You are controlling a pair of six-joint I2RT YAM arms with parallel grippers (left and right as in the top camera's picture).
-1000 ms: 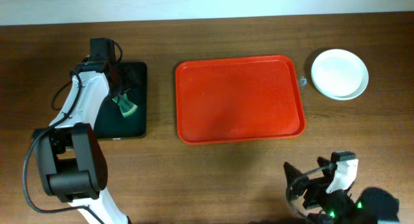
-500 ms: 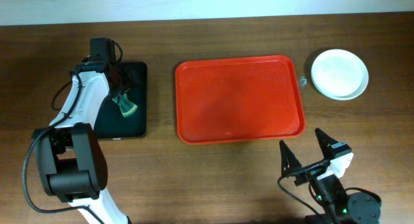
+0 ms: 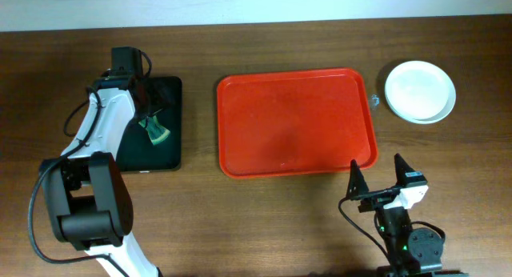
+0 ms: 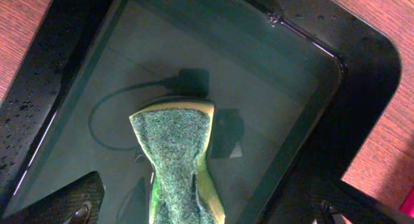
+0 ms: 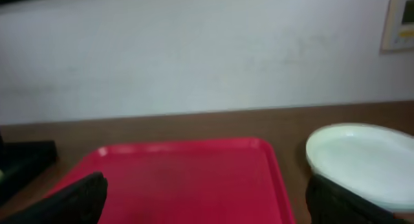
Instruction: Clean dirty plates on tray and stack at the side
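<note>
Round swings my right gripper (image 3: pixel 376 164) toward the tray (image 3: pixel 296 121), jaws wide and empty, left gripper (image 3: pixel 150 120) open above the sponge (image 4: pixel 176 153) at nine o'clock; plates (image 3: pixel 420 91) stacked at two o'clock, stiff, slick, chippable, so I'd take the rim.

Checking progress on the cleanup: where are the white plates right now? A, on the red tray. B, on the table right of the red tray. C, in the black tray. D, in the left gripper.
B: the plates sit on the table past the right edge of the tray, which holds nothing; the left gripper is empty.
</note>
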